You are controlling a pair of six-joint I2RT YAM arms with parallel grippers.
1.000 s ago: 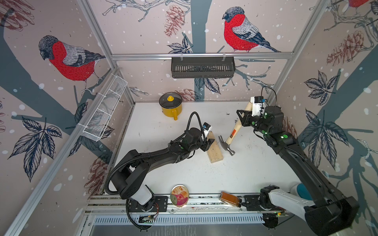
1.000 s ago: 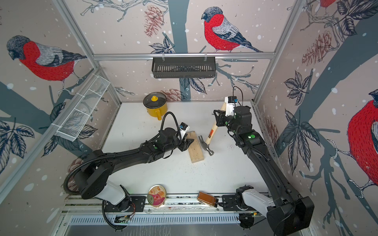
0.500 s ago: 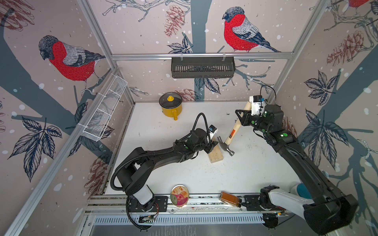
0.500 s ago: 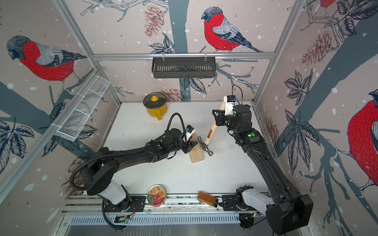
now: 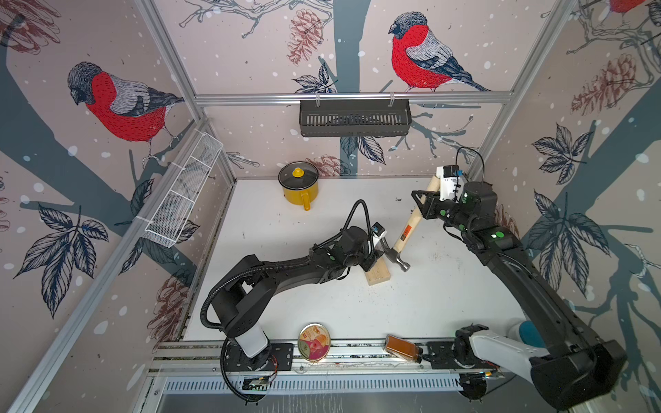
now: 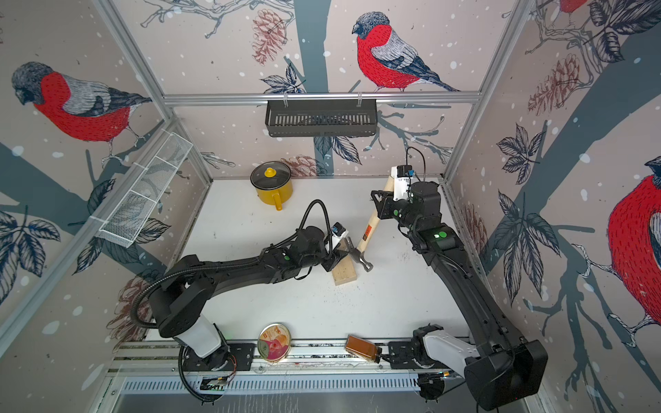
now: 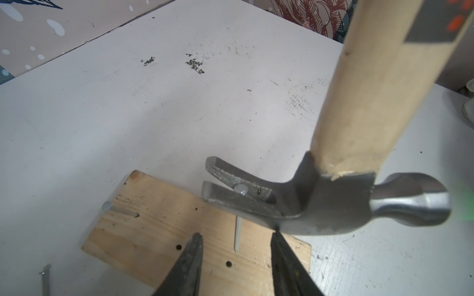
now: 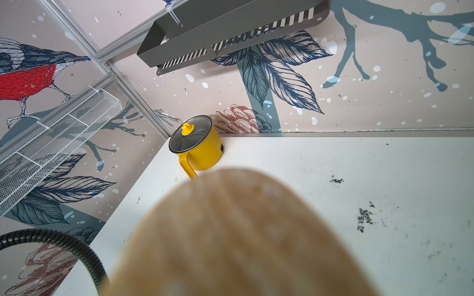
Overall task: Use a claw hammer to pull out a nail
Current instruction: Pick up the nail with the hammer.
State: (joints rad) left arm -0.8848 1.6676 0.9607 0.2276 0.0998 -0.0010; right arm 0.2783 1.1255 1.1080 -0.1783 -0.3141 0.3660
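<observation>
The claw hammer [image 5: 395,254] [image 6: 362,258] leans over the wood block [image 5: 378,276] [image 6: 345,274], its grey head low and its pale handle slanting up and back. My right gripper [image 5: 425,206] is shut on the upper handle, whose blurred end [image 8: 238,243] fills the right wrist view. In the left wrist view the nail [image 7: 237,230] hangs in the split claw [image 7: 230,184], head above the slot and pointed tip showing over the block [image 7: 159,230]. My left gripper [image 7: 236,235] is open, with one finger on each side of the nail's shaft.
A second nail [image 7: 107,206] is at the block's edge and a loose one [image 7: 45,276] lies on the table. A yellow pot [image 5: 298,184] stands at the back. A round tin [image 5: 314,341] and an amber bottle [image 5: 400,348] sit at the front rail.
My left gripper has slid right along the block to the hammer head, and its jaws have narrowed. The hammer and right arm have barely moved.
</observation>
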